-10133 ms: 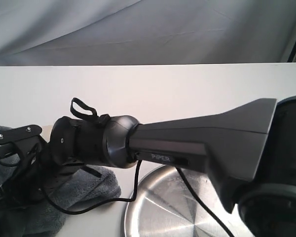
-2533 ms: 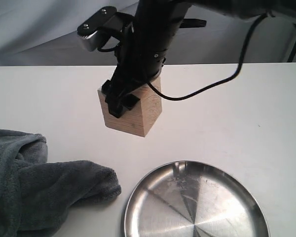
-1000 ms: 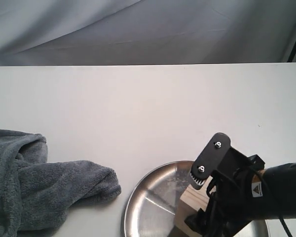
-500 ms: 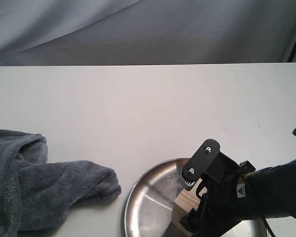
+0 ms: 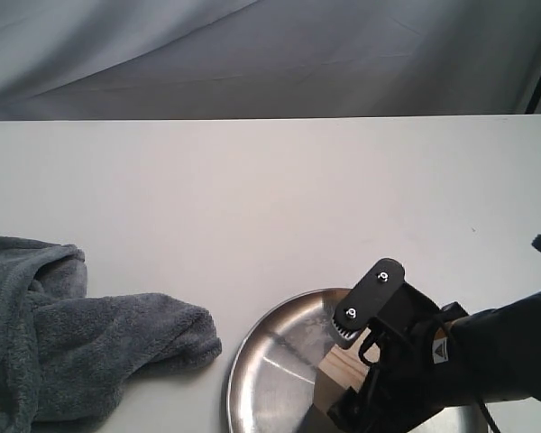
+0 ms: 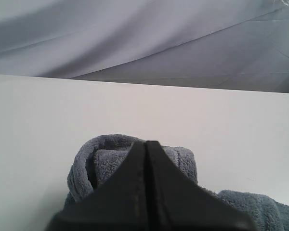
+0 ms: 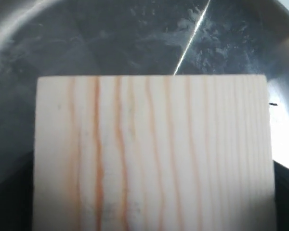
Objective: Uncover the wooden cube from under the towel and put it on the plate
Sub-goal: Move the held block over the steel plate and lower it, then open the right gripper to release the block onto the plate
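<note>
The wooden cube (image 5: 340, 371), pale with orange grain lines, sits low over the steel plate (image 5: 266, 365) at the bottom of the exterior view, with my right gripper (image 5: 347, 404) opening around it. In the right wrist view the wooden cube (image 7: 151, 149) fills the frame, the plate (image 7: 111, 38) lies scuffed right behind it, and dark fingers (image 7: 285, 192) flank its sides. Whether the cube touches the plate is unclear. The grey-blue towel (image 5: 72, 347) lies bunched at the left. My left gripper (image 6: 146, 144) is shut and empty, just in front of the towel (image 6: 111, 161).
The white table (image 5: 270, 198) stretches back to a grey cloth backdrop (image 5: 270, 54). The right arm's black body (image 5: 487, 361) covers the plate's right half.
The right gripper carried the cube from high over the table down to the plate. Over the last second it shifted slightly left and settled low; the towel has not moved.
</note>
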Controlling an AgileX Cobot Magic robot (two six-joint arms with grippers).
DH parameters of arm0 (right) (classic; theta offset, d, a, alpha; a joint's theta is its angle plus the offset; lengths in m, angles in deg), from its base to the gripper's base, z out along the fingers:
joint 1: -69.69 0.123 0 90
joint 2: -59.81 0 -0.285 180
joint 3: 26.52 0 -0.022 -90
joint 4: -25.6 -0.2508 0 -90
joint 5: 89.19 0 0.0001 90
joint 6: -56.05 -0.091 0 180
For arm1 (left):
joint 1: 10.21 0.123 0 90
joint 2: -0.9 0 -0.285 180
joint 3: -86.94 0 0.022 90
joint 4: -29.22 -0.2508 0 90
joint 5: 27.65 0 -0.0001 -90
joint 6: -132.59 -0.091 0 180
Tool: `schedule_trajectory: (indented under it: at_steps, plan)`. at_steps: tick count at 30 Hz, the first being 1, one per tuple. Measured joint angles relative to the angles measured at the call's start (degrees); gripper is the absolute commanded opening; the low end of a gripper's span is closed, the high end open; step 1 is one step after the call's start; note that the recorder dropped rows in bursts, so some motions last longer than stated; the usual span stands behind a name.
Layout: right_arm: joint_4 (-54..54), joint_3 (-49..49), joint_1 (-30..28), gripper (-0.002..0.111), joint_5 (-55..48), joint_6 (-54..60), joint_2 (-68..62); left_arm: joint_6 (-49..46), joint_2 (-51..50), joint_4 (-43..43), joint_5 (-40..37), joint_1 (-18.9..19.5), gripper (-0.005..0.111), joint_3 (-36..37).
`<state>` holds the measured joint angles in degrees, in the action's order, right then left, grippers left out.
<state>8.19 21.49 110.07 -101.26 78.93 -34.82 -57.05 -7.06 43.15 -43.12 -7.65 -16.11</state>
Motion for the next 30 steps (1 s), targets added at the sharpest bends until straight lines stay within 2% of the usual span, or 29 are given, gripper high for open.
schedule_trajectory:
  at_steps: [9, 22, 25, 30]
  plan:
    - [-2.51, 0.00, 0.00, 0.097, 0.00, 0.00, 3.69, 0.00, 0.00, 0.00, 0.00, 0.00, 0.000, 0.00]
    - [-3.00, 0.00, 0.00, 0.096, 1.30, 0.00, 12.51, 0.00, 0.00, 0.00, 0.00, 0.00, 0.000, 0.00]
    - [-3.04, -0.27, 0.00, 0.089, 1.53, 0.00, 13.91, 0.00, 0.00, 0.00, 0.00, 0.00, 0.000, 0.00]
    - [-3.04, -3.76, 0.00, 0.059, 1.22, 0.00, 14.12, 0.00, 0.00, 0.00, 0.00, 0.00, 0.000, 0.00]
